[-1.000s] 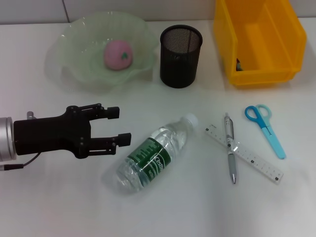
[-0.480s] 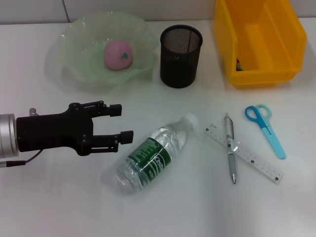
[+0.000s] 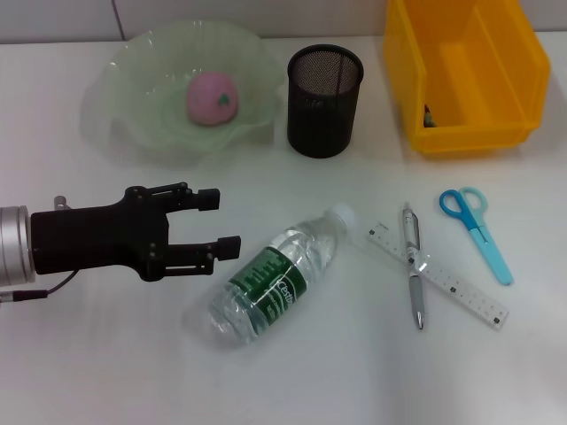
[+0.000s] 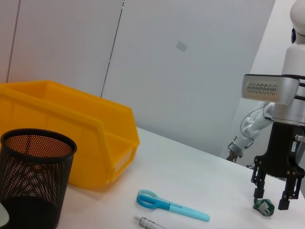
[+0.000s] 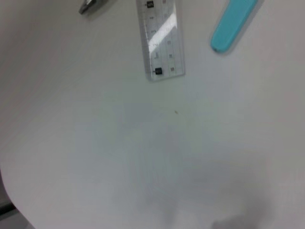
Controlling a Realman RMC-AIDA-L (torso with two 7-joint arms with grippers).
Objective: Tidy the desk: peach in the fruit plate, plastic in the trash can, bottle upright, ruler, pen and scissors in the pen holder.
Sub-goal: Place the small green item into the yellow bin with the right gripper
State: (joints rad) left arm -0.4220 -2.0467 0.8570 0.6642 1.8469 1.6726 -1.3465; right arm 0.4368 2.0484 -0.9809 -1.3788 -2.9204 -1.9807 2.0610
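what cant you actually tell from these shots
- What lies inside the yellow bin: head view shows only a small dark item by its wall, too small to name.
- Inside of the pen holder: head view, hidden in its dark mesh.
- Right gripper: seen far off in the left wrist view above a small green object, too small to identify.

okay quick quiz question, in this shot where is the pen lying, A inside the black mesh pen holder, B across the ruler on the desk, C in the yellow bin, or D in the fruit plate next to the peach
B: the pen lies on the desk crossing over the clear ruler, between the lying water bottle and the blue scissors; nothing sticks out of the black mesh pen holder.
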